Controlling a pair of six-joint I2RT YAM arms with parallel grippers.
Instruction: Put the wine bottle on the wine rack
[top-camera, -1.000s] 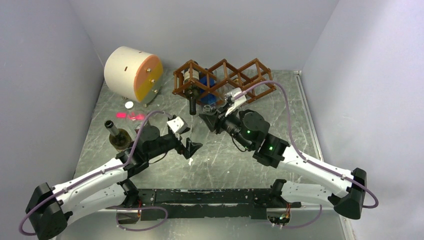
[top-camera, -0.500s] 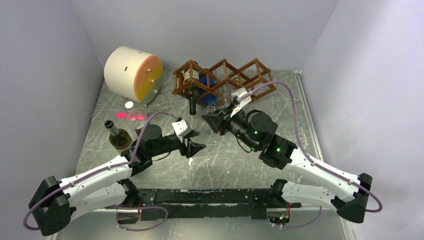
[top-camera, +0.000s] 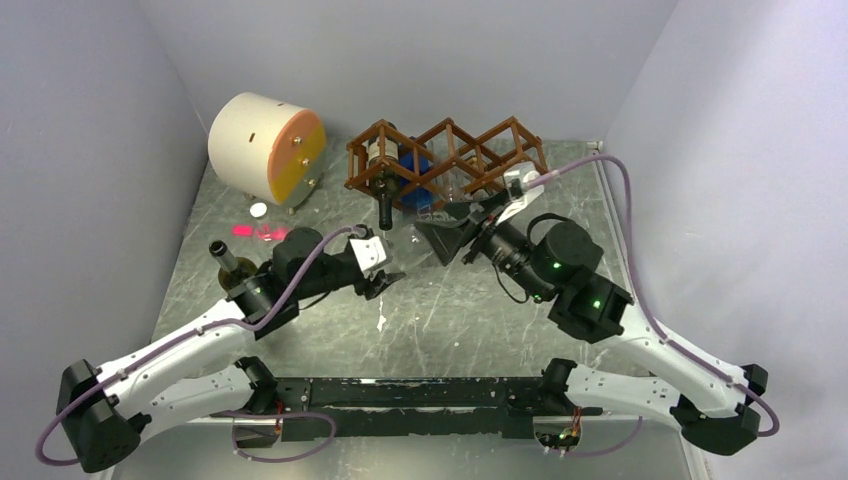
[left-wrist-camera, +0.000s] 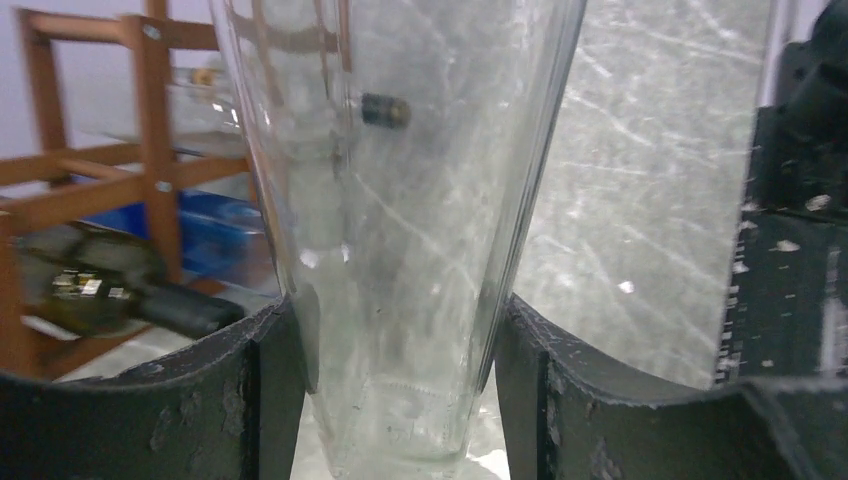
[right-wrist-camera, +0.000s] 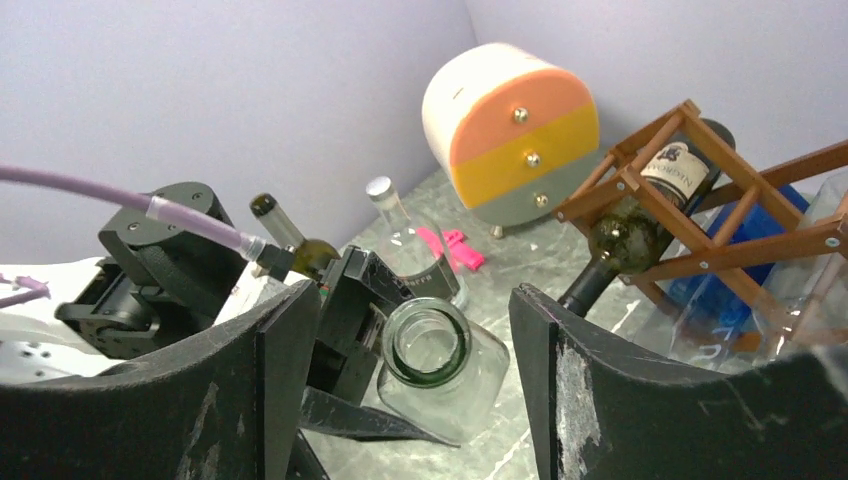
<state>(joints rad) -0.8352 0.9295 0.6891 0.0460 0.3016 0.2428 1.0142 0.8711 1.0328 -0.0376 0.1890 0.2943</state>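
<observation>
Wine bottle (left-wrist-camera: 400, 150), clear glass, clamped in left gripper (left-wrist-camera: 398, 310)

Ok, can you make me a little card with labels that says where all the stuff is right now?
left end effector: shut on the clear glass bottle, which stands upright with no cap
right end effector: open, holding nothing, in front of the rack
wine rack: at the back of the table
dark bottle: lying in the rack's left cell
green bottle: upright beside the left arm
cream-and-orange cylinder: back left
</observation>
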